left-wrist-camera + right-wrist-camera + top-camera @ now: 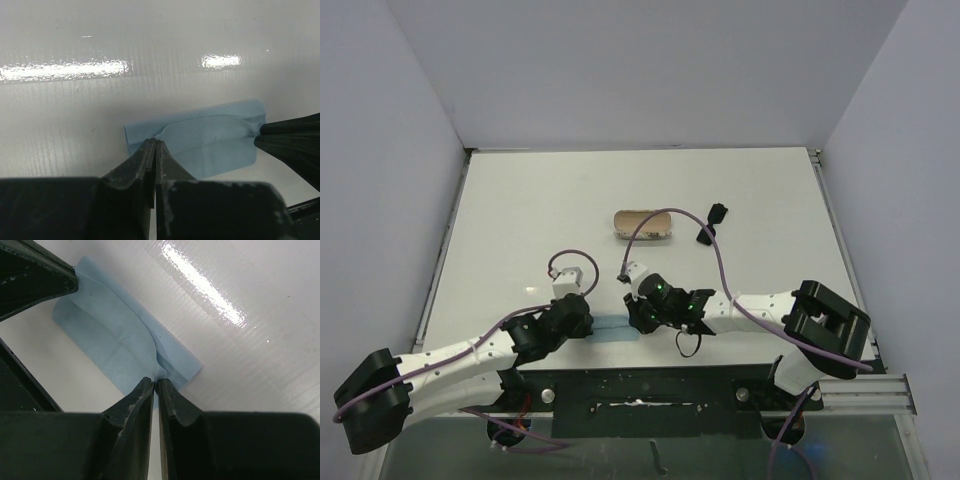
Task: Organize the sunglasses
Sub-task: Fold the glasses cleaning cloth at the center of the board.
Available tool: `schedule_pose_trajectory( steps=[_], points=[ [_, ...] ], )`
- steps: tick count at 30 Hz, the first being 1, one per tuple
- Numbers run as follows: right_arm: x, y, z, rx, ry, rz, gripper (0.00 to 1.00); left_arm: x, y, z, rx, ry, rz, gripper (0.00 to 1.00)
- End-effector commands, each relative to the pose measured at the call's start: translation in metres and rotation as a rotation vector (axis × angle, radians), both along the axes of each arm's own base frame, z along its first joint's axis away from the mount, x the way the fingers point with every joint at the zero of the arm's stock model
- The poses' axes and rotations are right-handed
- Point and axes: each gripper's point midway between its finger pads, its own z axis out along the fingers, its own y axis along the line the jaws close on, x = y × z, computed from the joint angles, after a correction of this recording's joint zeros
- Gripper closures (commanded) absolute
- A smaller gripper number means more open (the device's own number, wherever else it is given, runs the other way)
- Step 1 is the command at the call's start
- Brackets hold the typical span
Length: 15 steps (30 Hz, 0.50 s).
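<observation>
By the look of it little is done: the sunglasses point(711, 225) lie loose right of centre in the overhead view, near the case point(642, 225); low in that view, left gripper point(155, 146) and right gripper point(156, 382) are each at one end of the blue cloth point(215, 145).

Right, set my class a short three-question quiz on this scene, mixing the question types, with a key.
1. True or false: the sunglasses lie inside the case.
2. Which thing is the left end effector at? A) the blue cloth B) the case C) the sunglasses
3. Fill in: the right end effector is at the end of the blue cloth ____ the left one.

Key: 1 false, they lie on the table beside the case; 2 A; 3 opposite.
</observation>
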Motion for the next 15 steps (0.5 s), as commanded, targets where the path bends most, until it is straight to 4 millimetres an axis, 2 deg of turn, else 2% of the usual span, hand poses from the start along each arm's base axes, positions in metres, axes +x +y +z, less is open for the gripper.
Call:
schedule_pose_trajectory(
  steps=[1,15],
  points=[
    [0.0024,0.0077,0.0197,0.065,-0.046,-0.006,0.88,0.0023,-0.0034,0.0063,-0.023,-0.021,0.019,1.0],
    [-0.0023,0.0053,0.0171,0.062,-0.041,-0.005,0.89,-0.0063,-0.0044,0.0071,-0.017,-0.02,0.017,1.0]
  ],
)
